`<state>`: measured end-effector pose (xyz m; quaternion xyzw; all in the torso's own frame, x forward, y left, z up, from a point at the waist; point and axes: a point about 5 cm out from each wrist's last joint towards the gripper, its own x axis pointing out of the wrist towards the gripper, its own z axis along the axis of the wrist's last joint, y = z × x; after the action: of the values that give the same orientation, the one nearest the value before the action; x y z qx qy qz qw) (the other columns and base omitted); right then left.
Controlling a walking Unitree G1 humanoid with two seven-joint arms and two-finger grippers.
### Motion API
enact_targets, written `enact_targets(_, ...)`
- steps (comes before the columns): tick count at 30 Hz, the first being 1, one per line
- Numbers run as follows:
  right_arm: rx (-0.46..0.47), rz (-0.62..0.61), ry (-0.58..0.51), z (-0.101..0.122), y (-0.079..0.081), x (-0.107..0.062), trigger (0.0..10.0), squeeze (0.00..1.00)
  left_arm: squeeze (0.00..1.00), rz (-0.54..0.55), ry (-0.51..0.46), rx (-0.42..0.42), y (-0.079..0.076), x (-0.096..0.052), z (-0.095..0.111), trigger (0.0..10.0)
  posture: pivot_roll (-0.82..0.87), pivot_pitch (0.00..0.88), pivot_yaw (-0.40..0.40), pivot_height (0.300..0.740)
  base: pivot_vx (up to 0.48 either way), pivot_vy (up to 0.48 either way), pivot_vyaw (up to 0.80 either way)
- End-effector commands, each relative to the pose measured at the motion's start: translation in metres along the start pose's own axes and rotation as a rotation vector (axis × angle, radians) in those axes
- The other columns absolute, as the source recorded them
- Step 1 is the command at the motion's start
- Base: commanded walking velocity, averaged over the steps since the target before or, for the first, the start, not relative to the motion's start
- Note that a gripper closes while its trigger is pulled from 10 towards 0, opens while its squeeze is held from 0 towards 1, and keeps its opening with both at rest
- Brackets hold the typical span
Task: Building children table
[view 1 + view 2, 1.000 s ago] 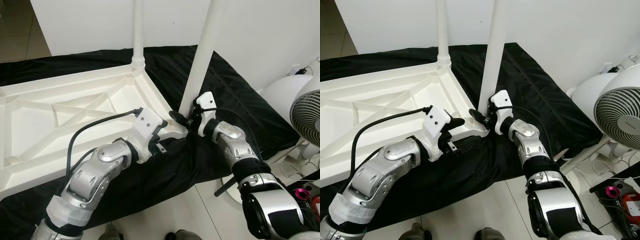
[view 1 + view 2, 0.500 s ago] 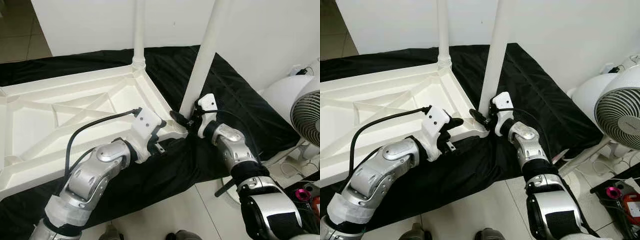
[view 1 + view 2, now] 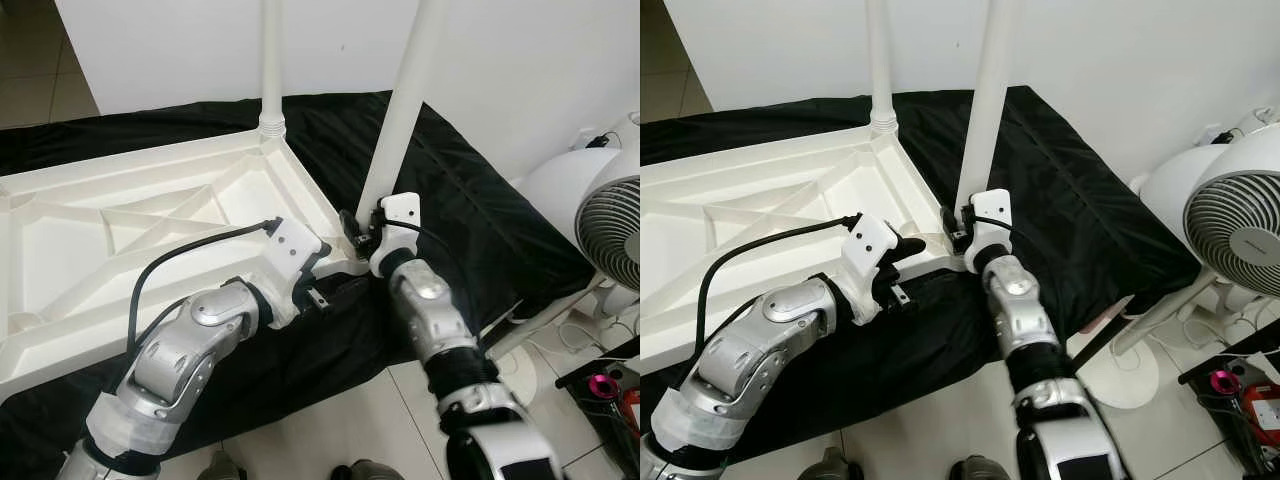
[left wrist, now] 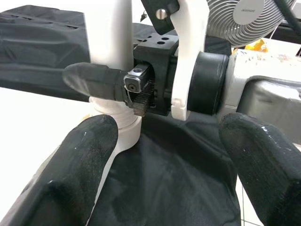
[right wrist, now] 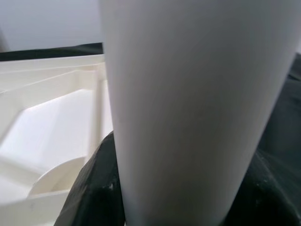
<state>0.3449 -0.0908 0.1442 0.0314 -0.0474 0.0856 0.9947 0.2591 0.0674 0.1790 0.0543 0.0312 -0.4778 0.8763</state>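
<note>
Change: right forearm has swung inward since a second ago, now nearly straight below the leg base.
Table: upturned white plastic ribbed tabletop (image 3: 150, 225) lies on a black cloth (image 3: 470, 210), underside up for fitting legs.
Legs: far white tubular leg (image 3: 270, 70) stands seated; near white tubular leg (image 3: 405, 100) stands at the near corner socket.
Right gripper (image 3: 362, 228): black fingers clamp the near leg's base, apparently to turn or steady it.
Left gripper (image 4: 167, 155): fingers spread, holding nothing, beside the tabletop's corner, likely bracing.
Nearby: white round fan (image 3: 610, 215), right.

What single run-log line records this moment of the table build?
step: fitting leg | right gripper: shut on near leg, at corner socket | left gripper: open, beside tabletop corner | far leg: upright
</note>
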Motion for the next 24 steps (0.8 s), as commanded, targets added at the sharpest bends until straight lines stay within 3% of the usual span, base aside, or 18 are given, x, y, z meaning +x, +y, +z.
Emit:
enact_targets(1, 0.067, -0.129, 0.073, -0.014, 0.003, -0.011, 10.0, 0.0, 0.0, -0.044, 0.011, -0.011, -0.005, -0.001, -0.002, 10.0, -0.06, 0.054, -0.034, 0.74, 0.0, 0.0, 0.0)
enact_targets(6, 0.08, -0.077, 0.063, -0.01, 0.016, -0.014, 10.0, 0.0, 0.0, -0.047, 0.013, -0.012, -0.005, -0.001, -0.003, 10.0, -0.07, 0.053, -0.035, 0.74, 0.0, 0.0, 0.0)
enact_targets(13, 0.048, -0.1, 0.053, -0.004, 0.012, -0.016, 10.0, 0.0, 0.0, -0.045, 0.014, -0.011, -0.005, -0.001, -0.003, 10.0, -0.06, 0.043, -0.041, 0.74, 0.0, 0.0, 0.0)
enact_targets(14, 0.05, -0.096, 0.046, -0.002, 0.012, -0.017, 10.0, 0.69, 0.0, -0.044, 0.013, -0.011, -0.004, -0.001, -0.003, 10.0, -0.06, 0.04, -0.041, 0.74, 0.0, 0.0, 0.0)
enact_targets(17, 0.069, -0.091, 0.033, 0.0, 0.011, -0.017, 10.0, 0.69, 0.0, -0.043, 0.013, -0.01, -0.005, -0.001, -0.003, 10.0, -0.06, 0.04, -0.041, 0.74, 0.0, 0.0, 0.0)
enact_targets(18, 0.079, -0.064, 0.008, 0.004, 0.01, -0.018, 10.0, 1.0, 0.0, -0.044, 0.012, -0.01, -0.005, -0.001, -0.002, 10.0, -0.06, 0.037, -0.042, 0.74, 0.0, 0.0, 0.0)
enact_targets(24, 0.034, 0.082, -0.007, 0.006, -0.007, -0.017, 10.0, 1.0, 0.0, -0.044, 0.009, -0.006, -0.005, 0.0, -0.002, 10.0, -0.06, 0.027, -0.043, 0.74, 0.0, 0.0, 0.0)
